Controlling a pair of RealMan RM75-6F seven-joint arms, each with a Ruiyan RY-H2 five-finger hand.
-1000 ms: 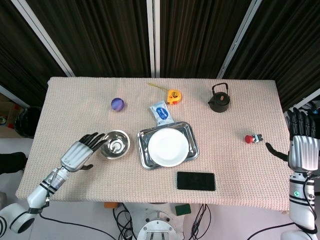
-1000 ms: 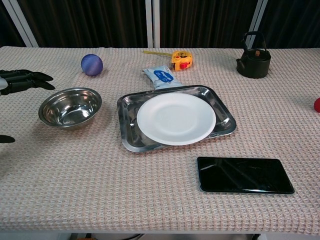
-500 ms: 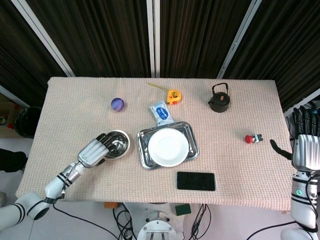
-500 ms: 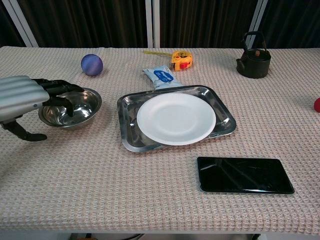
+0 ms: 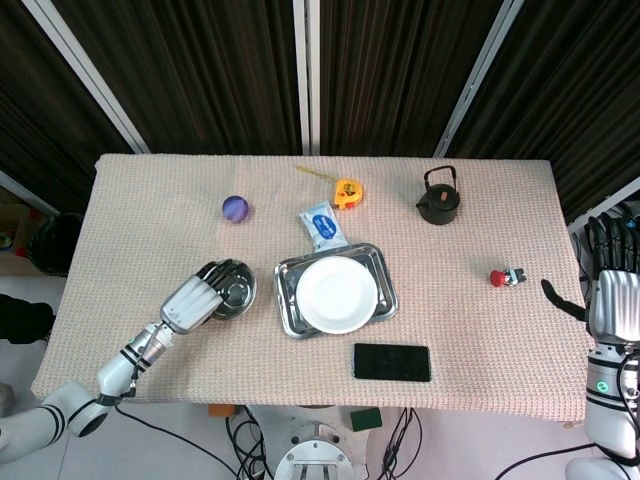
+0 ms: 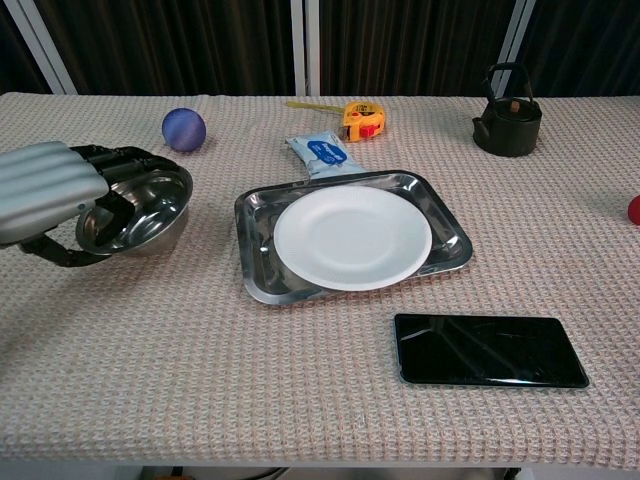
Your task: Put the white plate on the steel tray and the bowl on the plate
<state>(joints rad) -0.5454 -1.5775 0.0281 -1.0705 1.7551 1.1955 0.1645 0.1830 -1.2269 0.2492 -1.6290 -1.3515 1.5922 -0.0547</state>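
Note:
The white plate (image 5: pixel 337 295) (image 6: pixel 352 236) lies on the steel tray (image 5: pixel 286 316) (image 6: pixel 256 277) at the table's middle. Left of the tray, the steel bowl (image 5: pixel 234 289) (image 6: pixel 150 205) is tipped up off the cloth. My left hand (image 5: pixel 194 299) (image 6: pixel 55 190) grips its near rim, fingers curled inside and thumb underneath. My right hand (image 5: pixel 610 292) hangs open past the table's right edge, holding nothing; it does not show in the chest view.
A black phone (image 5: pixel 391 362) (image 6: pixel 488 349) lies in front of the tray. A blue packet (image 5: pixel 322 226), yellow tape measure (image 5: pixel 346 192), purple ball (image 5: pixel 235 208) and black kettle (image 5: pixel 439 198) sit behind. A small red object (image 5: pixel 503 277) lies at the right.
My left hand moved right onto the bowl, closed its fingers over the near rim and tilted the bowl up. The right hand barely shifted.

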